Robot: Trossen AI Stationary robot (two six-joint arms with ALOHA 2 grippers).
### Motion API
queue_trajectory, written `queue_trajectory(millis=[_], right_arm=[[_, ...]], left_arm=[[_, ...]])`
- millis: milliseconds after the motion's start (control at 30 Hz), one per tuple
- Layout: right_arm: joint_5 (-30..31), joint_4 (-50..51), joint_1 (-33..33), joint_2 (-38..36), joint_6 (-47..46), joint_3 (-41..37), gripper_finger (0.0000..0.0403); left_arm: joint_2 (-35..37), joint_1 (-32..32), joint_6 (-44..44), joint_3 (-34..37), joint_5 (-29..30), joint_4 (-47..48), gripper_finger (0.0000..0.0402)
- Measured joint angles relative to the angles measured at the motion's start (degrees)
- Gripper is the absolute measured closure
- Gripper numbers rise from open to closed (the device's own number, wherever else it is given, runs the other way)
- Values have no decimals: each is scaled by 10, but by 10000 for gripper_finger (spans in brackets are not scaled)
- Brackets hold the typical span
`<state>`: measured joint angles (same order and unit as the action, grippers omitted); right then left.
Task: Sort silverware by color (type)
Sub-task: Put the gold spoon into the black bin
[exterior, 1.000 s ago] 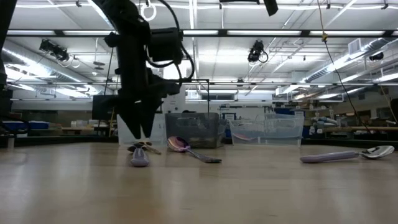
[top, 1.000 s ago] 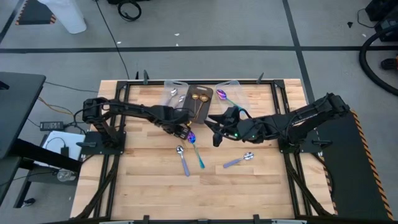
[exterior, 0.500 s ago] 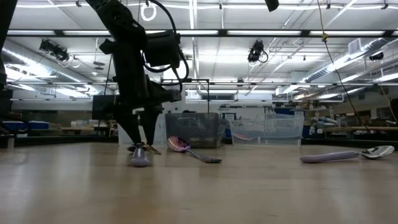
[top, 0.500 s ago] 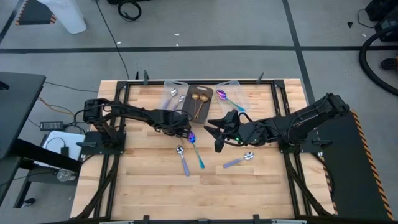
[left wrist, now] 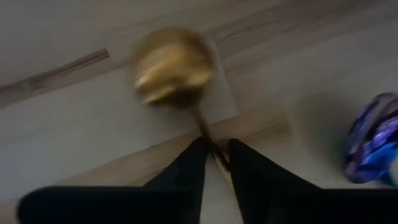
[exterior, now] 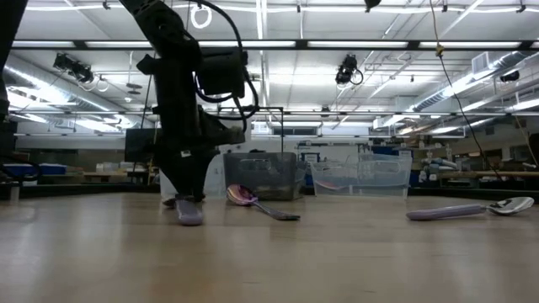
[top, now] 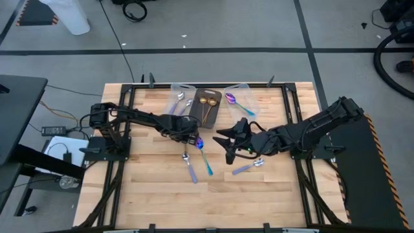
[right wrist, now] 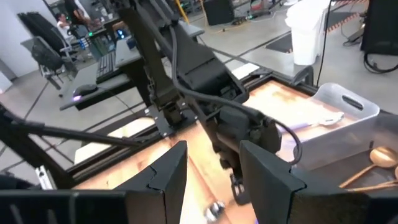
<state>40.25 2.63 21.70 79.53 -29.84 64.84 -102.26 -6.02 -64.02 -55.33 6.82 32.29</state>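
My left gripper [left wrist: 215, 155] is closing on the thin handle of an all-gold metal spoon [left wrist: 176, 71], its bowl lying just ahead of my fingertips on the wooden table [top: 272, 188]. An iridescent purple-bowled spoon [left wrist: 373, 140] is lying just beside my jaws. My right gripper [right wrist: 212, 163] is hovering nearby with its fingers apart, gripping nothing.

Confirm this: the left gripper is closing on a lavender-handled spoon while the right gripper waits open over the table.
Wrong spoon. The left wrist view shows the left gripper closing on the thin handle of a gold spoon. The right gripper does wait open over the table.
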Motion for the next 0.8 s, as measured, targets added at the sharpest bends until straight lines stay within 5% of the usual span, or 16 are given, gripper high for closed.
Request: queue_trajectory(millis=[200, 800], right_arm=[[0, 9, 20, 0, -5, 0, 245], [23, 13, 52, 0, -43, 0, 245]], left_arm=[[-1, 11, 11, 1, 6, 9, 385], [105, 22, 68, 5, 7, -16, 386]])
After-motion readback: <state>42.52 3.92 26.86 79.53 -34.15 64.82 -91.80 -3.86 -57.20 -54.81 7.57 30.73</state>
